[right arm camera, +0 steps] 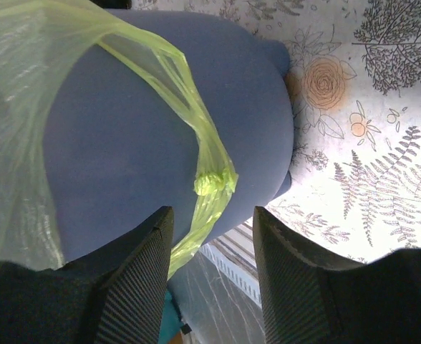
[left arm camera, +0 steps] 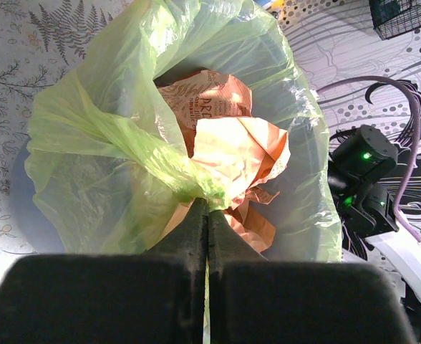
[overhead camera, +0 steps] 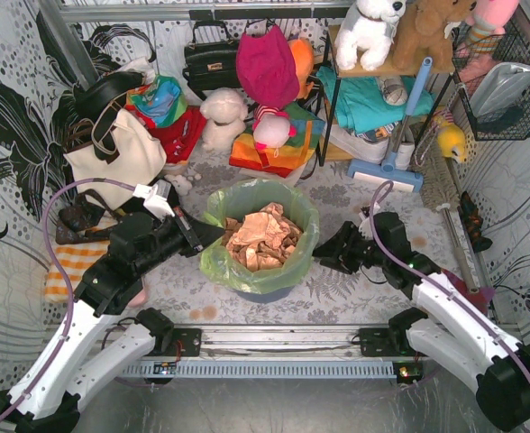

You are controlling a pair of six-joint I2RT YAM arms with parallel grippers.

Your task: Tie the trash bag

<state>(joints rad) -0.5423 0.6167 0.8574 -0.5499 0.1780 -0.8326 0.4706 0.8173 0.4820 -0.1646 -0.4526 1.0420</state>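
Note:
The trash bag (overhead camera: 287,209) is thin light-green film lining a blue bin (overhead camera: 260,290) at the table's middle, with crumpled tan paper (overhead camera: 263,237) inside. My left gripper (overhead camera: 213,234) is shut on a gathered fold of the bag's left rim; in the left wrist view the fingertips (left arm camera: 207,208) pinch bunched green film (left arm camera: 135,136). My right gripper (overhead camera: 323,252) is open beside the bin's right side. In the right wrist view a knotted green bag strip (right arm camera: 214,179) hangs down the blue bin wall (right arm camera: 124,143), just ahead of the open gripper (right arm camera: 212,233).
A white canvas tote (overhead camera: 116,153) with black straps stands at back left. Plush toys (overhead camera: 224,117), a black handbag (overhead camera: 211,59) and a shelf (overhead camera: 373,99) crowd the back. A striped cloth (overhead camera: 67,266) lies left. A metal rail (overhead camera: 274,341) runs along the near edge.

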